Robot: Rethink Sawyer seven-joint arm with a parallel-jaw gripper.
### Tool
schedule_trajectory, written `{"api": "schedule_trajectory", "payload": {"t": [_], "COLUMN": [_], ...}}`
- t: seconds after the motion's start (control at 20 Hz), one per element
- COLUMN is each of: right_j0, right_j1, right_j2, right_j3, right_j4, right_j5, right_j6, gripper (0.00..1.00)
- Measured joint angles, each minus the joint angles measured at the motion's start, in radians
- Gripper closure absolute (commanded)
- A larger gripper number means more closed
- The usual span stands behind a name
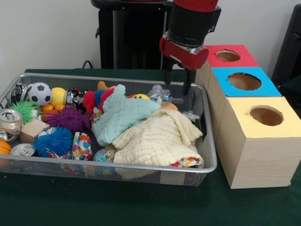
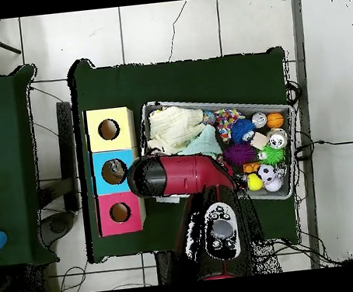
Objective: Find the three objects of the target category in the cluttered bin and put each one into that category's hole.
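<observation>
From the front you see the gripper (image 1: 178, 78) open and empty above the bin's (image 1: 209, 155) far right corner, beside the red box (image 1: 230, 55). Two cloths (image 1: 155, 136) cover toys. From overhead, the arm (image 2: 179, 175) hides the bin's edge.

The red and black arm hangs vertically, its hand (image 1: 178, 76) empty with fingers spread apart.

Lab: pedestal-mounted robot arm (image 1: 190, 19), tiled floor (image 2: 167, 28)
</observation>
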Motion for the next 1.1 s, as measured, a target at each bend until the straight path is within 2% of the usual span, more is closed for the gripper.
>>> {"api": "schedule_trajectory", "payload": {"t": [0.3, 0.7, 1.1], "right_j0": [0.024, 0.055, 0.097], "right_j1": [0.014, 0.067, 0.117], "right_j2": [-0.011, -0.045, -0.11], "right_j3": [-0.012, -0.024, -0.032], "right_j4": [-0.023, -0.07, -0.113], "right_j5": [0.0, 0.0, 0.0], "right_j6": [0.0, 0.0, 0.0], "gripper": [0.0, 0.0, 0.0]}}
